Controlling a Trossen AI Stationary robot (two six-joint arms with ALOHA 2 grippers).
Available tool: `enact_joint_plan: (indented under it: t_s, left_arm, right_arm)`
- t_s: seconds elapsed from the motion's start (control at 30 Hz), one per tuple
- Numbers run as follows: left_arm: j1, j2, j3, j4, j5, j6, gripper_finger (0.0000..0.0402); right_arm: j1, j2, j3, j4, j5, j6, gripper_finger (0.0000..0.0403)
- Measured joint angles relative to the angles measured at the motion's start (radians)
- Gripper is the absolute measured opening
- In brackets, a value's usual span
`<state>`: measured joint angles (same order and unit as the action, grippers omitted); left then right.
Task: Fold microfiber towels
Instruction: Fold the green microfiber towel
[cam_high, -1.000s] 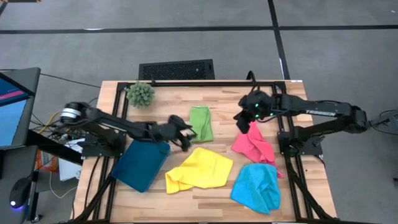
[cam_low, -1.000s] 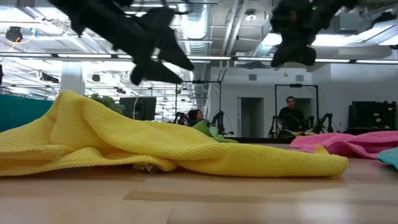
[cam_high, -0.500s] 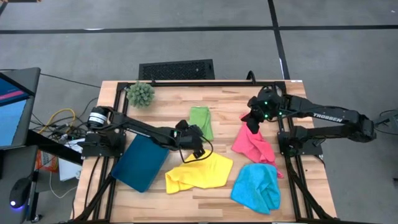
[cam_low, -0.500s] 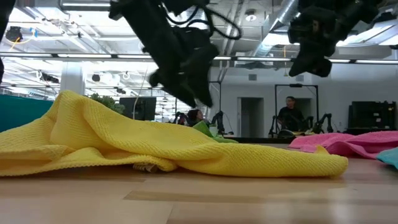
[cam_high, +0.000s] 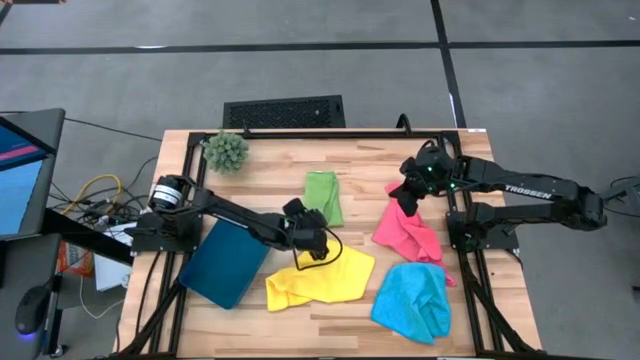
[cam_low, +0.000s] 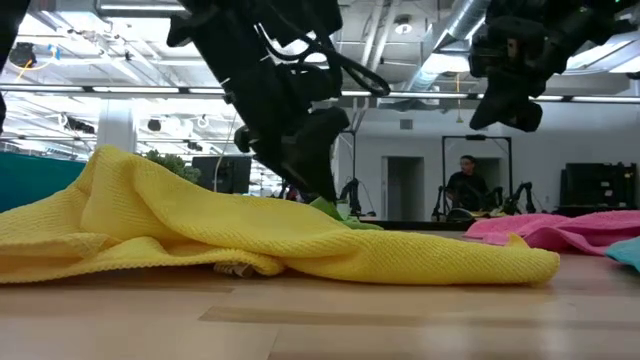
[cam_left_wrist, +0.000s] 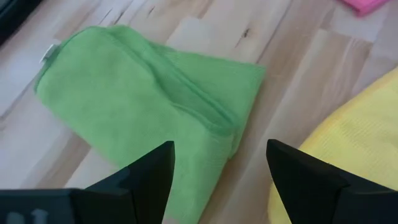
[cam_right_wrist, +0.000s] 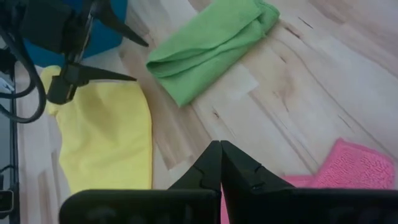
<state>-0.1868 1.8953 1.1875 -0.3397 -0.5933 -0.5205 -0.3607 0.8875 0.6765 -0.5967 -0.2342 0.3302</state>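
Observation:
Four microfiber towels lie on the wooden table. The green one (cam_high: 323, 197) is folded, the yellow one (cam_high: 320, 275) lies rumpled near the front, the pink one (cam_high: 408, 232) and the light blue one (cam_high: 413, 300) lie at the right. My left gripper (cam_high: 320, 238) hangs open over the yellow towel's far edge, just short of the green towel's (cam_left_wrist: 155, 99) near end, slanting down, its fingers (cam_left_wrist: 152, 177) clear of both. My right gripper (cam_high: 407, 196) is shut, raised over the pink towel's far corner (cam_right_wrist: 348, 171).
A dark teal tray (cam_high: 225, 262) lies at the near left, beside the left arm. A spiky green plant ball (cam_high: 227, 150) sits at the far left corner. Bare wood shows along the far edge and between the green and pink towels.
My left gripper has swung toward the table's right and near edges and sunk, tipping down, from beside the green towel to above the yellow towel's far edge. My right gripper has drawn back a little toward the right edge. The towels have stayed put.

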Motion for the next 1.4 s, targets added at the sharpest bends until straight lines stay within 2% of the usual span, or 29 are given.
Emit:
enact_joint_plan:
  t_s: [0.33, 0.43, 0.6, 0.8, 1.03, 1.27, 1.4]
  left_arm:
    - [0.012, 0.005, 0.000, 0.020, 0.009, -0.001, 0.0241]
    - [0.023, 0.005, 0.000, 0.024, 0.009, 0.002, 0.0215]
    - [0.032, 0.016, 0.000, 0.093, 0.014, 0.054, 0.0148]
    - [0.029, 0.038, -0.002, 0.116, 0.108, 0.118, 0.0100]
    - [0.028, 0.038, 0.000, 0.082, 0.051, 0.117, 0.0099]
    - [0.031, 0.038, 0.000, 0.084, 0.092, 0.120, 0.0103]
    - [0.040, 0.038, 0.000, 0.085, 0.154, 0.108, 0.0072]
  right_arm:
    - [0.000, 0.000, 0.000, 0.006, 0.000, 0.003, 0.0027]
    - [0.000, 0.001, 0.000, 0.007, 0.000, 0.003, 0.0027]
    - [0.000, 0.002, 0.000, 0.007, 0.000, 0.003, 0.0027]
    - [0.000, 0.002, 0.000, 0.007, 0.000, 0.003, 0.0027]
    - [0.000, 0.002, 0.000, 0.006, 0.000, 0.003, 0.0027]
    - [0.000, 0.002, 0.000, 0.007, 0.000, 0.003, 0.0027]
    - [0.006, 0.037, -0.005, 0.068, 0.000, 0.004, 0.0026]
